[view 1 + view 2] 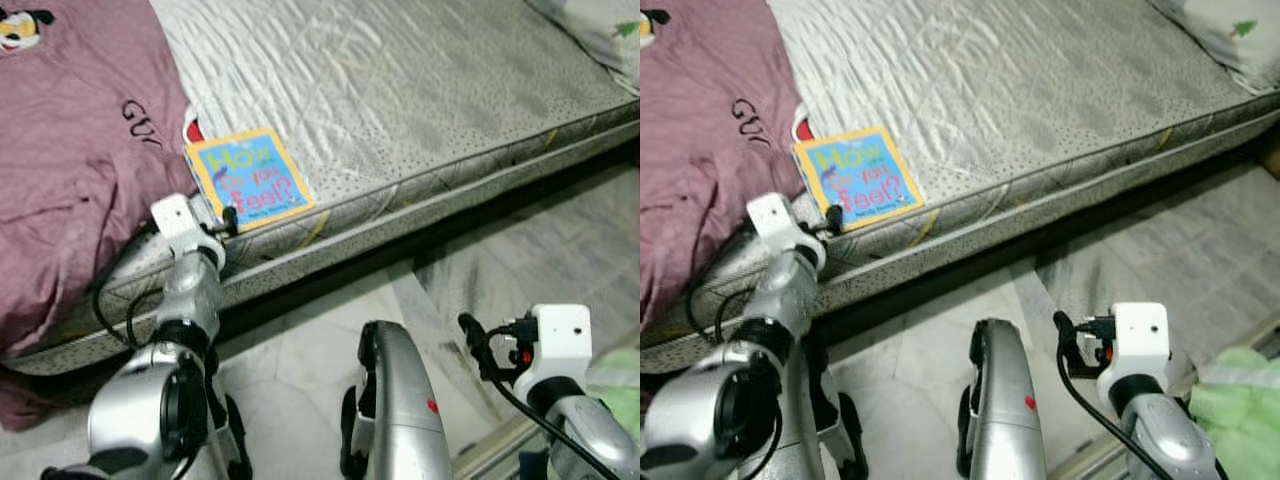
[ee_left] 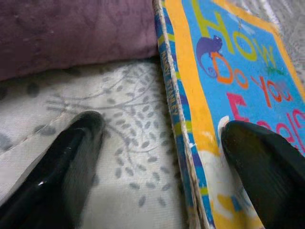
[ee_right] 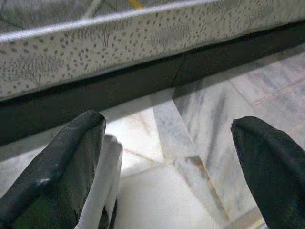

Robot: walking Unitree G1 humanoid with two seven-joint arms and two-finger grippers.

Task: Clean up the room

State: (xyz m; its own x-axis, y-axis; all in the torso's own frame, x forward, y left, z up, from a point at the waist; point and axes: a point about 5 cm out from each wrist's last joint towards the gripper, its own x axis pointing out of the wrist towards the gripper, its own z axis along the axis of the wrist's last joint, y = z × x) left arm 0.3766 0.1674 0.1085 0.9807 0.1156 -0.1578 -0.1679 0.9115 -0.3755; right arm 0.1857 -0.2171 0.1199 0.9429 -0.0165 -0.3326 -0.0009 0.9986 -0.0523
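On the mattress (image 1: 420,110), left hand (image 2: 162,157) straddles a book (image 1: 248,178) — "How Do You Feel?"

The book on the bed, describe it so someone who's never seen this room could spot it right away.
On the grey mattress, look along the near edge, just beside the maroon shirt. The book lies flat there, with the left gripper open astride its edge. It is square, bright blue with an orange border and colourful lettering.
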